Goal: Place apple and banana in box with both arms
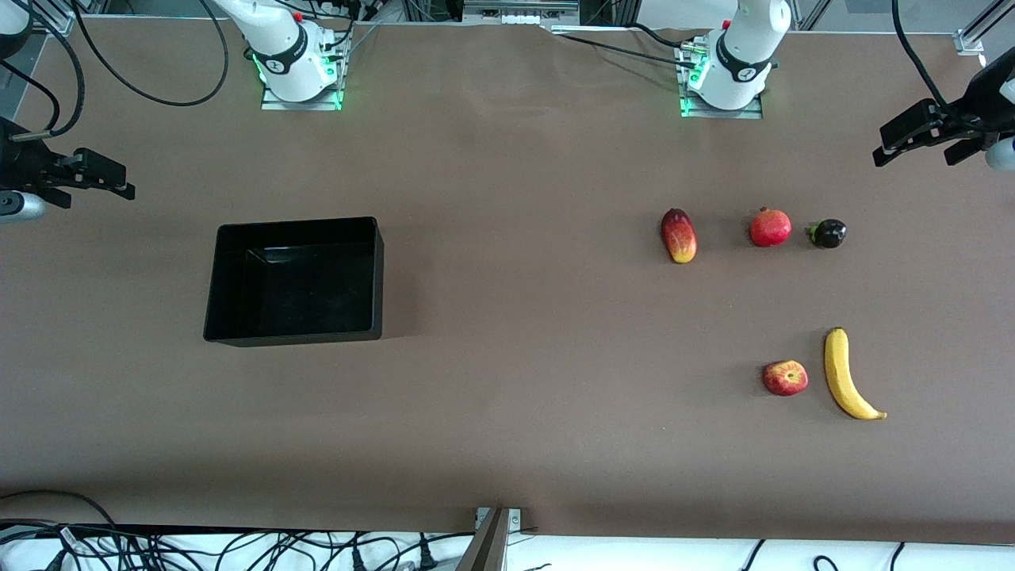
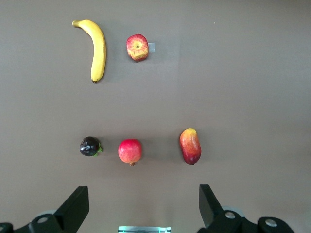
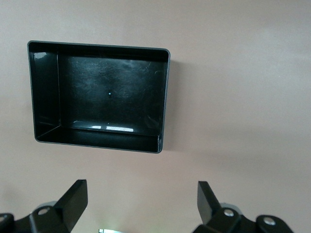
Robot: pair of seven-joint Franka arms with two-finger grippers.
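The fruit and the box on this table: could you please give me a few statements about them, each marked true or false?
1. The box holds no fruit. True.
2. The apple lies beside the banana. True.
3. The left gripper is shut on the banana. False: it is open, holding nothing.
4. The apple touches the pomegranate. False: they lie apart, the apple nearer the front camera.
5. The right gripper is open. True.

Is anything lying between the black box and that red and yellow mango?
No: between the box and the mango only bare brown table shows, in the front view.
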